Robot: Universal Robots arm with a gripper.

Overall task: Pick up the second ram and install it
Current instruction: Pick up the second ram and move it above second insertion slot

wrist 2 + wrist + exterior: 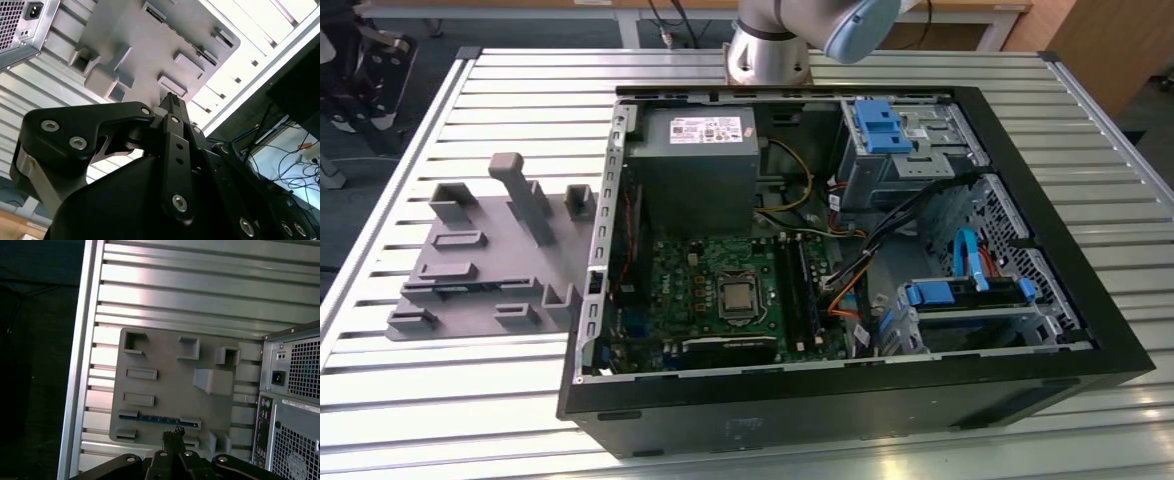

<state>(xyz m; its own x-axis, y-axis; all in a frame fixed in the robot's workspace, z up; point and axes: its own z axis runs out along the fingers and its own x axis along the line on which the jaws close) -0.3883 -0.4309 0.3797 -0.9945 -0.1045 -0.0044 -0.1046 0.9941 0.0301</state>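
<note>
Hand: the black metal hand [172, 432] hangs above the grey tray. Its two fingers are closed tip to tip with nothing between them, as both wrist views show.
Second ram: the second ram [160, 419], a thin, flat, long dark-green circuit-board strip with a bluish cast, stands on edge in a long slot of the tray. It is not gripped. In the first wrist view the hand's tips show just below its right half.
Holder tray: the grey plastic holder tray [460, 270] with raised blocks and posts lies flat on the bench, just beside the computer case, on the exterior view's left.
Bench: the ribbed, silver aluminium bench [494, 110] carries both the tray and the case.
Computer case: the black, box-shaped computer case [854, 400] lies on its side with its side panel off.
Motherboard: the green motherboard [694, 270] lies inside the case, with long black slots beside its processor socket.
Power supply: the grey metal power supply box [700, 150] sits above the motherboard in the exterior view.
Arm: the silver and pale-blue arm [767, 45] rises from the bench's far edge, behind the case.
</note>
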